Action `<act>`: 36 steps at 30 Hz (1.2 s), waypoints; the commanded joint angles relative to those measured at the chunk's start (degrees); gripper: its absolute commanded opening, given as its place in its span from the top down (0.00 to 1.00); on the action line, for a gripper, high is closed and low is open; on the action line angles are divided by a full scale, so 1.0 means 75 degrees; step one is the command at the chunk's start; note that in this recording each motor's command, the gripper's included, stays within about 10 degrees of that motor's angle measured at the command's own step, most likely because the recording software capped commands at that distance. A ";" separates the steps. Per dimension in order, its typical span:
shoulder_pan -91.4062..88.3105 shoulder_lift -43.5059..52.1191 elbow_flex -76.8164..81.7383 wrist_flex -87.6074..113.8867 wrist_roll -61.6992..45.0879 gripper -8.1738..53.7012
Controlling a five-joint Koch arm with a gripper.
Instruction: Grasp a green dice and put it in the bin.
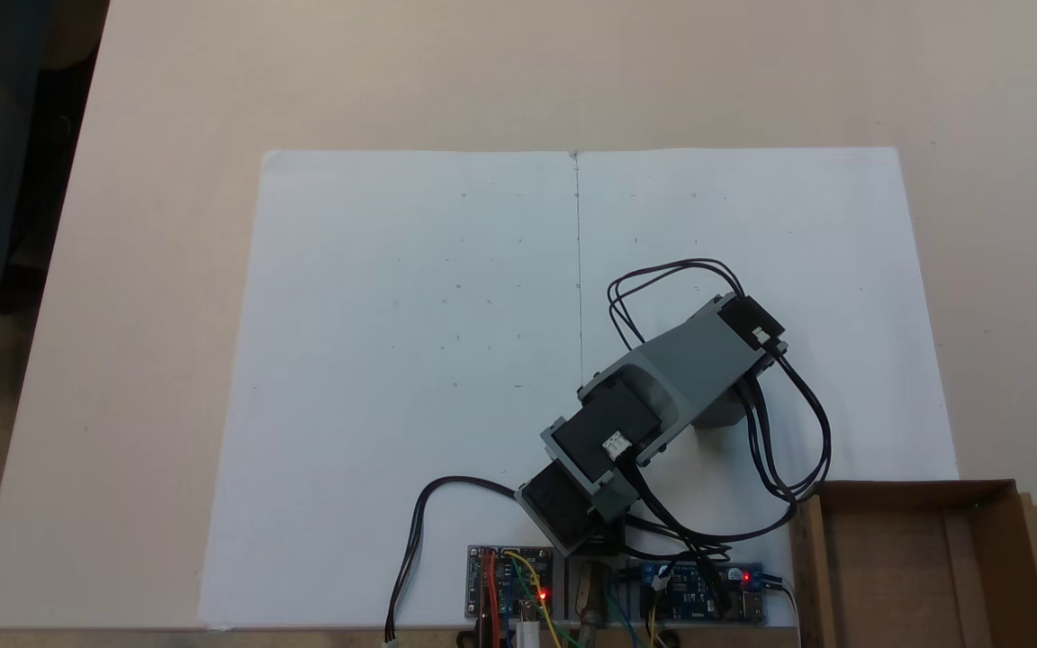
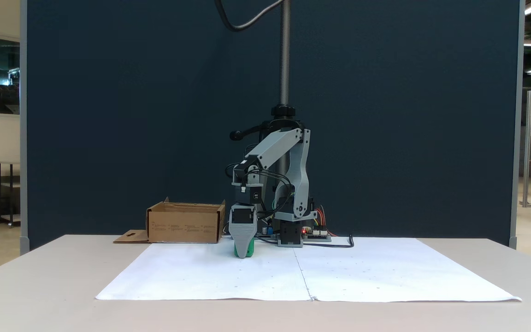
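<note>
Reaching straight down, I have the gripper (image 2: pixel 243 251) on the paper sheet (image 2: pixel 201 276) around the green dice (image 2: pixel 245 249), apparently clamped, near the bin (image 2: pixel 185 223)

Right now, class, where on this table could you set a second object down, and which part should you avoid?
Free: the white paper sheet left of its centre crease in the top-down fixed view, and its far strip beyond the arm. Bare table borders the sheet. Crowded: the near edge, with circuit boards, cables and the bin; the hand sits at the green dice.
</note>
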 commanded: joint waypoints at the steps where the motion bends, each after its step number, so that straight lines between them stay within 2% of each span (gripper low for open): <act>1: 0.0070 0.0047 0.0000 -0.0363 -0.0188 0.63; 2: 0.0082 0.0047 0.0012 -0.0480 -0.0176 0.67; 7: 0.0105 0.0105 0.0047 -0.0879 -0.0141 0.67; 13: 0.0246 0.0609 -0.0434 -0.1652 0.1547 0.67; 19: 0.0293 0.1172 -0.1770 -0.1500 0.3525 0.67; 27: 0.1043 0.1301 -0.4090 0.0141 0.5344 0.67; 36: 0.2613 0.0738 -0.5801 0.0914 0.5977 0.67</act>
